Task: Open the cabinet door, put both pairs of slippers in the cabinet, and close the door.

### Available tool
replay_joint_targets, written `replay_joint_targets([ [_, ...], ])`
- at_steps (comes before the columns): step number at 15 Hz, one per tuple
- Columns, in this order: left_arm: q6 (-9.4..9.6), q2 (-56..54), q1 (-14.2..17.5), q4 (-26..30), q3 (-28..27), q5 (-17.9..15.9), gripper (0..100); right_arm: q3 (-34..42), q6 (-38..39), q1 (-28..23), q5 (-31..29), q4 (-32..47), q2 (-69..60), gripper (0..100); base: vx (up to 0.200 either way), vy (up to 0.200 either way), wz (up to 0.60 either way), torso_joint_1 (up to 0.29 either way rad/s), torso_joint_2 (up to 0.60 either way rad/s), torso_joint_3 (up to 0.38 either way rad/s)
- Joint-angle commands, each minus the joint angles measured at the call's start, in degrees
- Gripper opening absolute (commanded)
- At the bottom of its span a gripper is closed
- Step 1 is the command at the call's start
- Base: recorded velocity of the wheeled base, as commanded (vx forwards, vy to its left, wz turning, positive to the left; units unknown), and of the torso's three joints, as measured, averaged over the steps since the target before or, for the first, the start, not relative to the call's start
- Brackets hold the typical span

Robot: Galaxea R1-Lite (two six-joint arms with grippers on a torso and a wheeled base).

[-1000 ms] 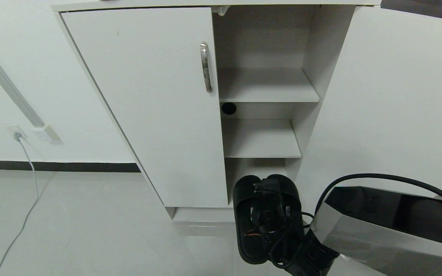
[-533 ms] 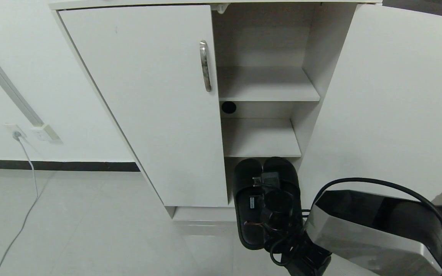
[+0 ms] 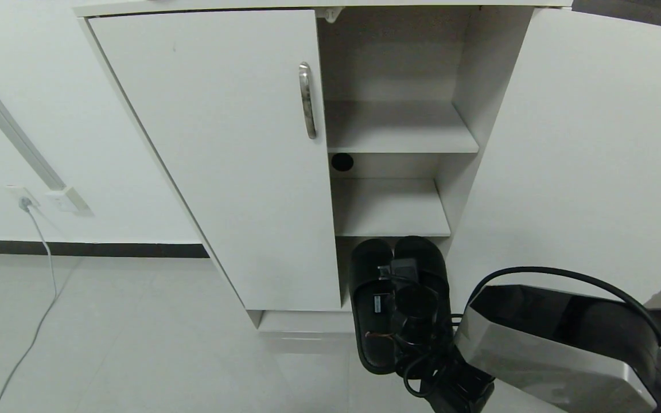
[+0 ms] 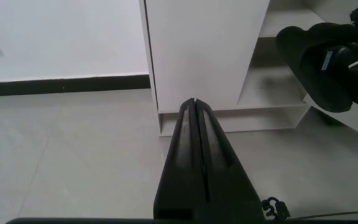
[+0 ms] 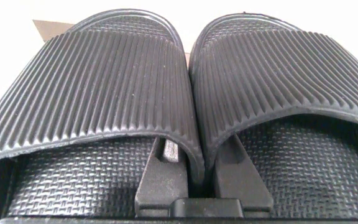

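The right gripper point(image 3: 406, 287) is clamped on the black slippers point(image 3: 372, 269), which are carried as one pair, side by side with soles down and toes toward the cabinet point(image 3: 482, 74). In the right wrist view, one finger point(image 5: 165, 169) lies inside each slipper under its ribbed strap. The two adjoining inner side walls are pinched between the fingers. The pair is held clear of the floor point(image 3: 135, 344) in front of the lowest compartment point(image 4: 272, 87). Its toes are at the mouth of that compartment, just below the middle shelf point(image 3: 391, 209), and its heels project outward over the plinth. It cannot be determined whether the toes have passed the front edge of the compartment. The right door point(image 3: 588, 149) stands swung open beside the right arm. This exposes the upper shelf point(image 3: 399, 129), the middle shelf and a round dark hole point(image 3: 342, 162) in the back panel between them. The left door point(image 3: 221, 155) is closed, and its metal handle point(image 3: 307, 100) is vertical next to the opening. The left gripper point(image 4: 194, 106) has its fingers pressed fully together with nothing between them. It is positioned above the floor, well apart from the cabinet and to the left of the slippers. On the wall to the left of the cabinet, a cable point(image 3: 43, 310) runs from a socket point(image 3: 23, 201) down to the floor.
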Motion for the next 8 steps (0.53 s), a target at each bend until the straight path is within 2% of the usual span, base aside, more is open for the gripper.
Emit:
replay_joint_targets([
  [1,-0.07,0.1,0.0,0.0,0.0,0.0,0,-0.4,0.0,-0.2,0.0,0.0,-0.2,0,0.200,0.000,0.00,-0.007,0.00,0.012],
  [8,0.02,0.1,0.0,0.0,0.0,0.0,0,-0.5,-0.2,-0.8,0.0,0.2,-0.9,0,0.200,0.000,0.00,0.002,0.00,0.000],
])
